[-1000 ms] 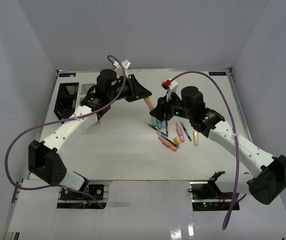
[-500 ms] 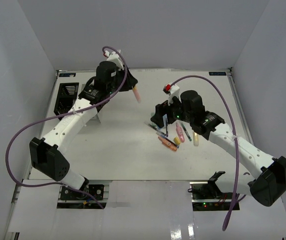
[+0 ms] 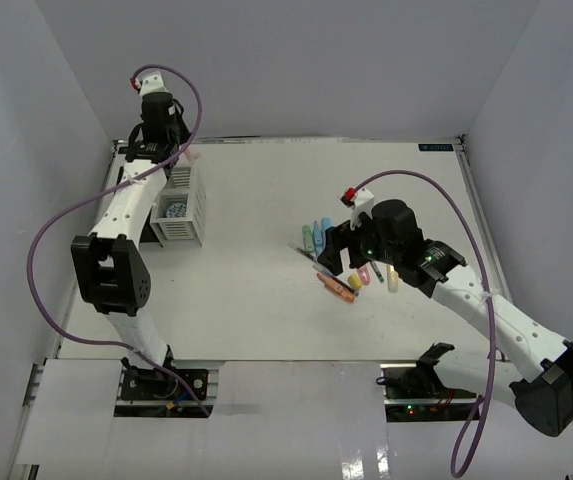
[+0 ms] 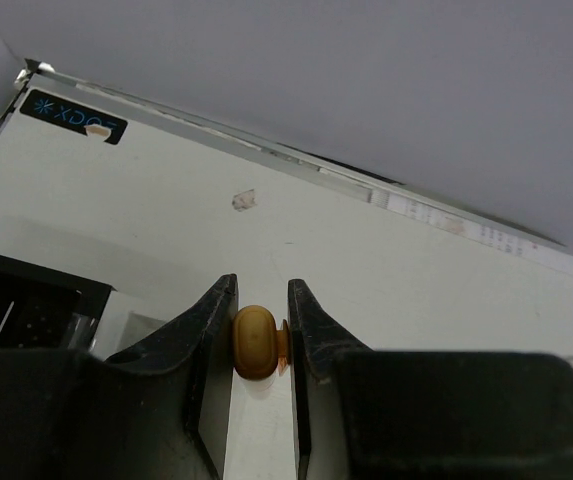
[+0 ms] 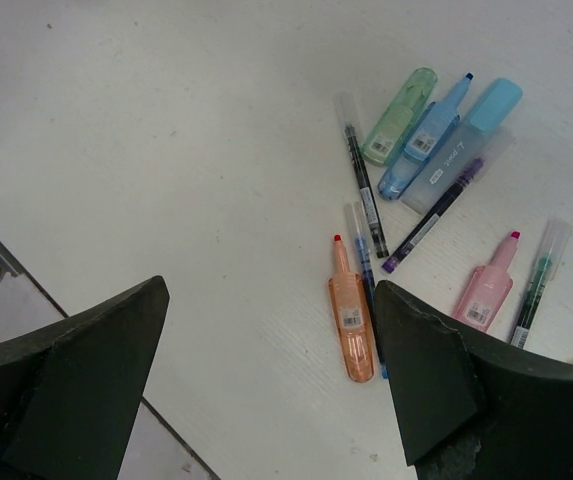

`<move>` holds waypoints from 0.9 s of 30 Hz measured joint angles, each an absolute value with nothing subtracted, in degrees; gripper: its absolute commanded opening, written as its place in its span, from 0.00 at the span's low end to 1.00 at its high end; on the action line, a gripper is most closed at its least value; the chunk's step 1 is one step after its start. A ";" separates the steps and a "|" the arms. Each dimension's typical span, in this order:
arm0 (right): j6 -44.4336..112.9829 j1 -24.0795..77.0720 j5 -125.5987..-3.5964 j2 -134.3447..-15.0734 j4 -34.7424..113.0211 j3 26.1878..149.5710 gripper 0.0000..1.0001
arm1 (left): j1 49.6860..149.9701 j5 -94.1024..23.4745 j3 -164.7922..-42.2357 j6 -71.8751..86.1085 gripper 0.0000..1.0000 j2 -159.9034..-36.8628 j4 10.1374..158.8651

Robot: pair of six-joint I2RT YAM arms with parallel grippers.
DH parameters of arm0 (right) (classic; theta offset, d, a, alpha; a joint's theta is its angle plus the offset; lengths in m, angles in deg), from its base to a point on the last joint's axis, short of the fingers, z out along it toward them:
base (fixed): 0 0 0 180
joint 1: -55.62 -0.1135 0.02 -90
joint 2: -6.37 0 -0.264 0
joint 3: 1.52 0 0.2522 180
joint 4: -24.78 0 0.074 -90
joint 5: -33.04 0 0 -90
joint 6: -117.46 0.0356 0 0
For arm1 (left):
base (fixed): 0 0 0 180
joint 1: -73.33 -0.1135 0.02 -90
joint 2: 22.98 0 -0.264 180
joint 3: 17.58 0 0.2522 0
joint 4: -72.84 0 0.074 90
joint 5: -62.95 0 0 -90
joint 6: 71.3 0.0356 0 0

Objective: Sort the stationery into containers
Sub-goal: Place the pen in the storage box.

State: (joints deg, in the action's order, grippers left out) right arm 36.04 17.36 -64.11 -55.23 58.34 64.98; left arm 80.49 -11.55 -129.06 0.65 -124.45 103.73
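Left pincer (image 4: pixel 261 290) clamps a stubby orange plastic marker (image 4: pixel 254 342), end-on to its wrist, by the white slatted organizer (image 3: pixel 195 206) holding a blue-white tape roll (image 3: pixel 173 211)

- A white table (image 3: pixel 256 290) is enclosed by grey walls (image 3: pixel 296 60) on the left, far and right.
- A dark label (image 3: pixel 436 147) is stuck at its far right corner.
- A small scrap (image 4: pixel 243 200) is seen near the far edge.

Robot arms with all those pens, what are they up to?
They are sorting stationery. The left gripper is shut on an orange marker and holds it up near the white organizer at the far left of the table. The right gripper is open and hovers over the pile of markers and pens lying on the table, touching none of them.
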 measured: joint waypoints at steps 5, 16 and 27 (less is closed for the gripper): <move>36.41 17.36 -63.66 -52.78 59.76 63.58 0.90 | 78.80 -10.04 -127.96 0.81 0.00 -127.94 102.20; 37.72 17.36 -62.89 -51.30 61.44 61.08 0.90 | 74.76 -8.70 -119.31 0.59 0.02 -126.28 97.63; 40.63 17.38 -59.81 -52.70 61.81 61.08 0.94 | 74.17 -9.16 -111.83 0.24 0.76 -126.26 93.37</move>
